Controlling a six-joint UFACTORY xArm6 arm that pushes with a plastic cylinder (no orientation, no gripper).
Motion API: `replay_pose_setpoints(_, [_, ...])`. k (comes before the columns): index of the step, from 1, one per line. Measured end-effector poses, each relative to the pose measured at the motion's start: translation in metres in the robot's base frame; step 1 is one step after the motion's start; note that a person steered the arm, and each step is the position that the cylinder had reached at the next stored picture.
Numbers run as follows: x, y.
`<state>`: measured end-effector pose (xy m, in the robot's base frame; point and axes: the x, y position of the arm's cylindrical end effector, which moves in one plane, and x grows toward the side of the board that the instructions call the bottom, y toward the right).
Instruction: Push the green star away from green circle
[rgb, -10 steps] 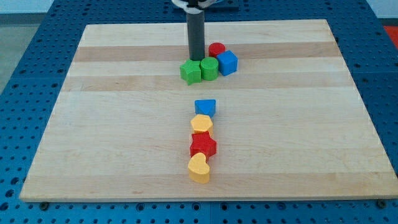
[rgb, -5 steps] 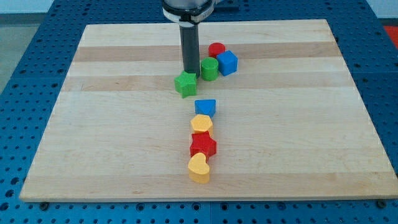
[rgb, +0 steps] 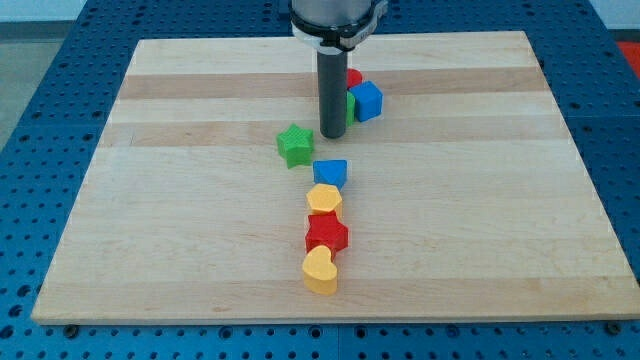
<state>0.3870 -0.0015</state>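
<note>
The green star (rgb: 295, 145) lies on the wooden board (rgb: 180, 200), left of centre and apart from the cluster at the view's top. My tip (rgb: 331, 134) stands just right of the star, between it and the green circle (rgb: 349, 104). The rod hides most of the green circle; only a thin green edge shows beside the blue cube (rgb: 367, 100).
A red circle (rgb: 354, 77) sits behind the blue cube. Below my tip a column runs down the view: a blue block (rgb: 330, 173), a yellow block (rgb: 324, 199), a red star (rgb: 326, 233) and a yellow heart (rgb: 321, 270).
The green star has slid down and left, away from the green circle. My tip moved down behind it, then right, and now covers the green circle.
</note>
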Motion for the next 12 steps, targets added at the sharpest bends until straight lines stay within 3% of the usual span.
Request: replay_pose_setpoints(12, [0.019, -0.066])
